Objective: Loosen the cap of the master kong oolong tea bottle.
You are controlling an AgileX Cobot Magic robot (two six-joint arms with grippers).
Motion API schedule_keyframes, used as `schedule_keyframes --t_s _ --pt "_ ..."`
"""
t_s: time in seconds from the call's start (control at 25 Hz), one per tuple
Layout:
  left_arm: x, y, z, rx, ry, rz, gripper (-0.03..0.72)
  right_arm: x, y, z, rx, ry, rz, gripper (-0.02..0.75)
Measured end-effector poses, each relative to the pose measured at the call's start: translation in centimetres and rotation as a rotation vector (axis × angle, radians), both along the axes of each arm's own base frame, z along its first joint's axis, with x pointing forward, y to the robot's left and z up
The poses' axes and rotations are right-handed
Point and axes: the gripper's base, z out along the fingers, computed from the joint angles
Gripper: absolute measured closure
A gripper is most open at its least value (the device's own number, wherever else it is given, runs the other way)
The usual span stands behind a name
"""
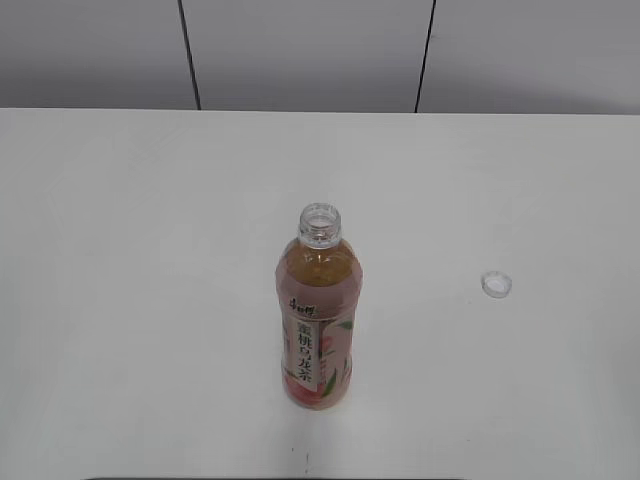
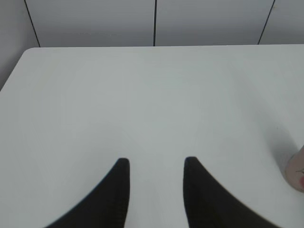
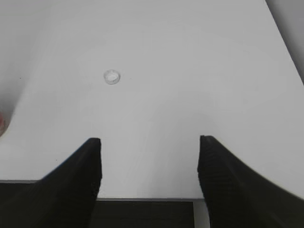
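Note:
The master kong oolong tea bottle (image 1: 318, 320) stands upright near the table's front middle, its neck open with no cap on it. A sliver of it shows at the right edge of the left wrist view (image 2: 298, 172) and at the left edge of the right wrist view (image 3: 2, 122). The white cap (image 1: 496, 284) lies on the table to the bottle's right, open side up; it also shows in the right wrist view (image 3: 112, 76). My left gripper (image 2: 156, 161) is open and empty over bare table. My right gripper (image 3: 149, 140) is open and empty above the table's front edge. Neither gripper shows in the exterior view.
The white table (image 1: 150, 250) carries only the bottle and cap. A grey panelled wall (image 1: 300, 50) stands behind it. The table's front edge (image 3: 147, 198) lies just under my right gripper.

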Motion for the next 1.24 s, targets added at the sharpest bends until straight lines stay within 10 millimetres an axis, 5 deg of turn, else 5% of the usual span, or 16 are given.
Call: schedule_keyframes --t_s 1.24 --pt "0.01 0.00 0.02 0.000 -0.002 0.001 0.445 0.00 0.00 0.00 0.000 0.000 0.000 0.256"
